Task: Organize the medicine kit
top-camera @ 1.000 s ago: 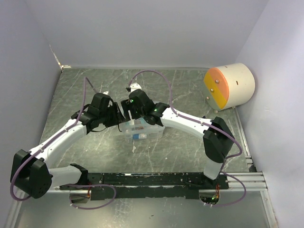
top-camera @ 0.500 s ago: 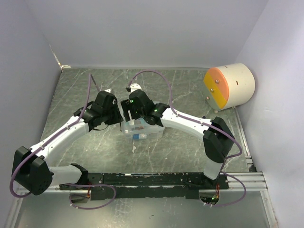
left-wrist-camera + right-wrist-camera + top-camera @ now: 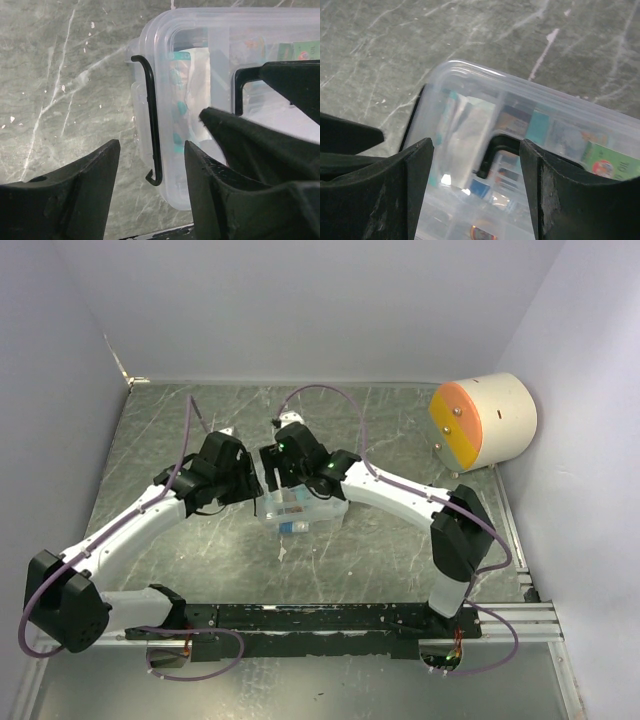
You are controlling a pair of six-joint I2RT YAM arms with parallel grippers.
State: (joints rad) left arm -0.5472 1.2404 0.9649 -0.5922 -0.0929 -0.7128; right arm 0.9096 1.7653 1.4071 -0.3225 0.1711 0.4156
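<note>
Top view: the left arm reaches from its base at the near left, elbow low, forearm angled up and inward toward the middle of the table. The right arm mirrors it from the near right, elbow raised, forearm running inward and left. Both wrists meet over the left end of the kit, which sits on the table about midway between the side walls. The left end effector is at the kit's left end; the right end effector is over the lid, just beside it. A cream-and-orange cylinder stands well apart at the far right.

Left wrist view: the end effector is released, its fingers spread and pointing down at the kit's short end. The black wire latch lies between them, with a gap on either side. The lid is on.

Right wrist view: this end effector is also released, its fingers held apart above the lid. A corner of the black handle shows in the gap, clear of both. Packets are visible through the clear plastic.
</note>
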